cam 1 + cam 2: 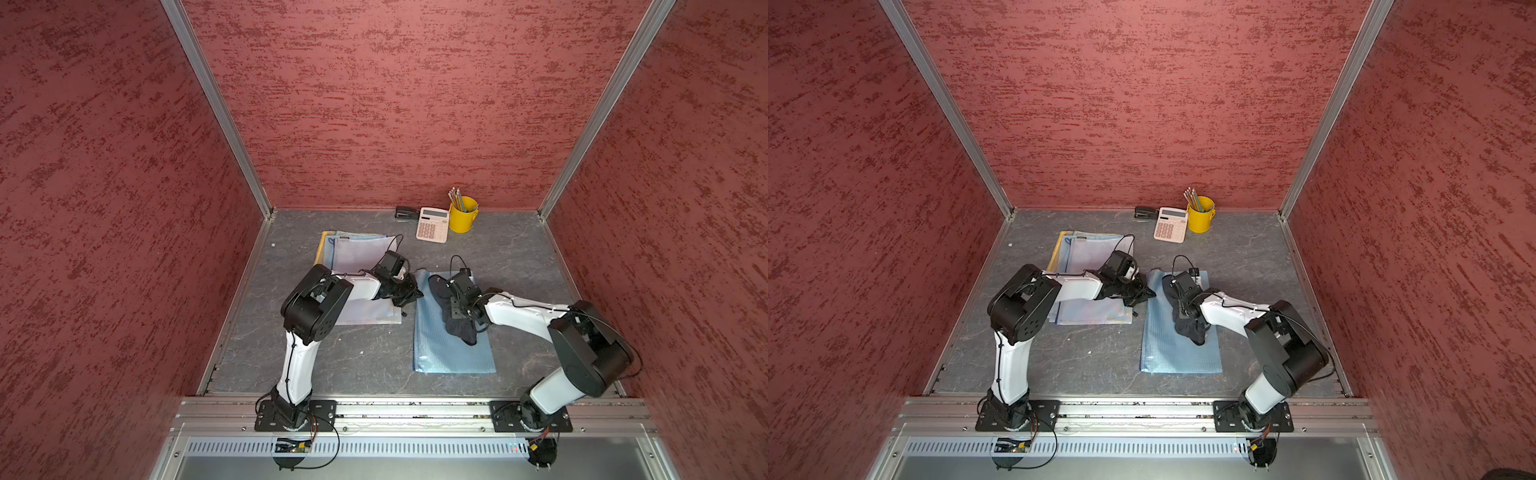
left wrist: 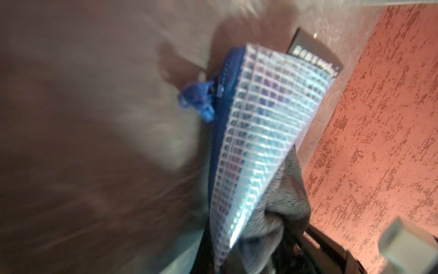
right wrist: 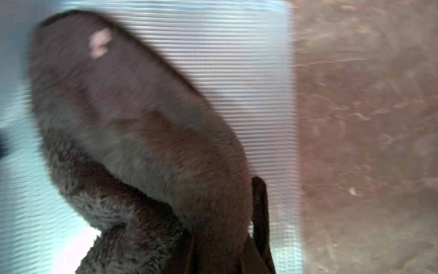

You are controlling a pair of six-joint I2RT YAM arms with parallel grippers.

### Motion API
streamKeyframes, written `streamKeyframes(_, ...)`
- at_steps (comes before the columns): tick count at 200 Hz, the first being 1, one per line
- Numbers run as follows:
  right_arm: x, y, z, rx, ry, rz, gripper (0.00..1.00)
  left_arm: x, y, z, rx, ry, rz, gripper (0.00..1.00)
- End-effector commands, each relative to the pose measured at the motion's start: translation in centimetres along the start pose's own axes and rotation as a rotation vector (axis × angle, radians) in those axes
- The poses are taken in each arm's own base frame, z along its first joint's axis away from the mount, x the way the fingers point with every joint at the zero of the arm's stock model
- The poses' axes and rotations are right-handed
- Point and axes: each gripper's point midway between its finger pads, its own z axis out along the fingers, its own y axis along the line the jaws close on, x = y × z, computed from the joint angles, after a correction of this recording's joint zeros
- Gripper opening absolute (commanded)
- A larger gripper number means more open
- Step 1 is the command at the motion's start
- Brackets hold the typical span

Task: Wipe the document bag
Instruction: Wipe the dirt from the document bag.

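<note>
— Where is the bag?

— The document bag lies flat on the table between my two arms, just beside the stack of other bags under the left arm.

— And the jaws?

— My left gripper sits at the bag's far corner, by the zipper pull. Its jaws are closed. In the left wrist view that corner curls up toward the camera, so I judge it pinched — anchoring the bag. My right gripper is down on the dark cloth, which rests on the bag's far half. Those jaws look to be still closing on a bunch of the cloth, though the right wrist view is blurred.

— How far along are you?

— Partway, I'd say. The cloth is in contact with the bag, so the wiping itself is in hand. The near half of the bag lies bare, and I can't tell whether it has been wiped — I see no marks to go by. As I judge it, what's left is covering that near half, then freeing the corner.
</note>
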Motion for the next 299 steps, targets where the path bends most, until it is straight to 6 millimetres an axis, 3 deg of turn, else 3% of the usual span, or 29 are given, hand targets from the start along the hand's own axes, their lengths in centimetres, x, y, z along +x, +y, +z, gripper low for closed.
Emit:
streamKeyframes(1,-0.1,-2.8,0.9,0.102,0.052,0.005,0.17,-1.3,1.6,-1.0,-0.043,-0.048,-0.020,0.00)
streamKeyframes(14,-1.8,-2.7,0.3,0.092,0.018,0.010,0.08,-1.1,1.6,-0.8,-0.041,-0.037,-0.015,0.00)
streamKeyframes(24,-3.6,-2.0,-0.8,0.061,-0.024,0.017,0.07,-1.0,1.6,-0.5,-0.039,-0.029,-0.017,0.00)
streamKeyframes(43,-7.1,1.0,-4.1,-0.107,-0.123,0.030,0.09,-0.6,1.2,0.2,-0.030,-0.017,-0.013,0.00)
streamKeyframes(57,-8.3,3.5,-6.5,-0.232,-0.176,0.026,0.12,-0.5,0.7,0.6,-0.025,-0.010,-0.005,0.00)
streamKeyframes(70,-7.8,5.6,-7.2,-0.322,-0.164,0.026,0.16,-0.5,0.5,0.9,-0.021,-0.007,-0.004,0.00)
streamKeyframes(87,-5.3,7.2,-5.4,-0.357,-0.095,0.026,0.23,-0.5,0.5,1.2,-0.018,0.002,-0.005,0.00)
streamKeyframes(105,-2.9,7.0,-3.1,-0.321,-0.036,0.050,0.40,-0.5,0.5,1.3,-0.019,0.004,-0.003,0.00)
streamKeyframes(125,-2.1,6.6,-2.3,-0.307,-0.028,0.075,0.56,-0.4,0.5,1.4,-0.023,0.010,-0.001,0.00)
streamKeyframes(153,-2.2,7.0,-2.5,-0.338,-0.047,0.061,0.65,-0.3,0.6,1.5,-0.025,0.014,-0.002,0.00)
streamKeyframes(170,-1.7,7.2,-1.2,-0.318,-0.027,0.047,0.65,-0.3,0.6,1.6,-0.026,0.014,-0.001,0.00)
streamKeyframes(181,-1.3,7.1,-0.1,-0.291,-0.006,0.047,0.62,-0.3,0.6,1.6,-0.025,0.016,-0.002,0.00)
streamKeyframes(208,0.9,6.1,2.1,-0.204,0.081,0.063,0.43,-0.3,0.4,1.5,-0.023,0.015,-0.001,0.00)
streamKeyframes(249,4.7,1.3,1.9,-0.031,0.129,0.111,0.08,-1.0,0.4,0.9,-0.004,-0.001,-0.017,0.00)
streamKeyframes(261,5.4,-0.2,1.4,0.032,0.143,0.111,0.04,-1.2,0.4,0.5,0.001,-0.009,-0.019,0.00)
streamKeyframes(282,5.1,-2.0,-0.4,0.105,0.135,0.129,0.00,-1.4,0.3,0.0,-0.004,-0.011,-0.010,0.00)
streamKeyframes(299,2.2,-1.3,-2.8,0.037,0.044,0.172,0.00,-1.3,0.5,-0.1,-0.010,-0.010,-0.009,0.00)
